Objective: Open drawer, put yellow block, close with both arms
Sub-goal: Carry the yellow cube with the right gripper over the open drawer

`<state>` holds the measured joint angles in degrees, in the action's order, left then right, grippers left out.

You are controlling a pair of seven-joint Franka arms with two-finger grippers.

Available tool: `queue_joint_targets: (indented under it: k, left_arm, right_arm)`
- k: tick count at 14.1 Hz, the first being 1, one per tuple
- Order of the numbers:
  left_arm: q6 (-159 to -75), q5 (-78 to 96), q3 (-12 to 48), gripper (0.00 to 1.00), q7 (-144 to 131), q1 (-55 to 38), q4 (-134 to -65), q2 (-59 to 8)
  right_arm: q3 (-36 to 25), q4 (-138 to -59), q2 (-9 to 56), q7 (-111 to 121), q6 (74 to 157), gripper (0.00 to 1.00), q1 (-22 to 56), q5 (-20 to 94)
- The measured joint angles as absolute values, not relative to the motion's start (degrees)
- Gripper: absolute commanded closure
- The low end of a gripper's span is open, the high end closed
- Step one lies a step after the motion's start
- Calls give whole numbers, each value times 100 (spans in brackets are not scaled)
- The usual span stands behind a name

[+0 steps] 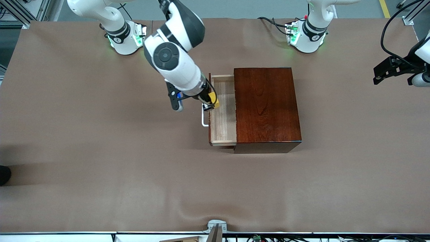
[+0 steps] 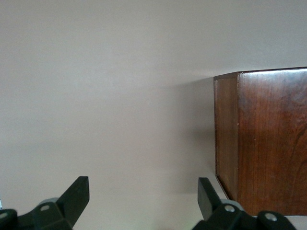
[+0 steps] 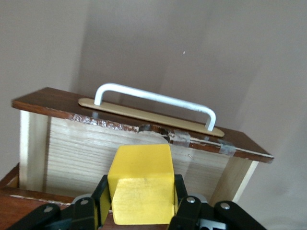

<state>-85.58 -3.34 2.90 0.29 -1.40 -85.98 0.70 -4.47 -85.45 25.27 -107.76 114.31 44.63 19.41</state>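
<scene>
The drawer [image 1: 223, 114] stands pulled out of the dark mahogany box [image 1: 265, 106], its pale wood tray showing, white handle [image 1: 203, 118] toward the right arm's end. My right gripper [image 1: 211, 103] is shut on the yellow block [image 1: 214, 99] and holds it over the drawer's front edge. In the right wrist view the yellow block [image 3: 141, 184] sits between the fingers above the tray [image 3: 72, 153], with the handle [image 3: 153, 98] past it. My left gripper [image 1: 386, 71] waits open at the left arm's end of the table; its wrist view shows the open gripper [image 2: 144, 196] and the box [image 2: 261, 139].
The brown table cover [image 1: 100, 151] spans the whole table. The two green-lit arm bases [image 1: 129, 38] stand along the edge farthest from the front camera. A small grey fitting [image 1: 216, 227] sits at the table's nearest edge.
</scene>
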Motion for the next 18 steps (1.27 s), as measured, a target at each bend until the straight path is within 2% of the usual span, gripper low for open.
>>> queue_joint_targets:
  k: [6,18]
  left_arm:
    - [-8558,-334,293,0,29,-140,-8598,70]
    - [-8463,-334,341,0,29,-143,-8589,75]
  right_arm:
    - [-450,-8826,2740,-10970,12002,100,4741,1941]
    - [-452,-8942,3099,-11228,12345,100,4844,1941]
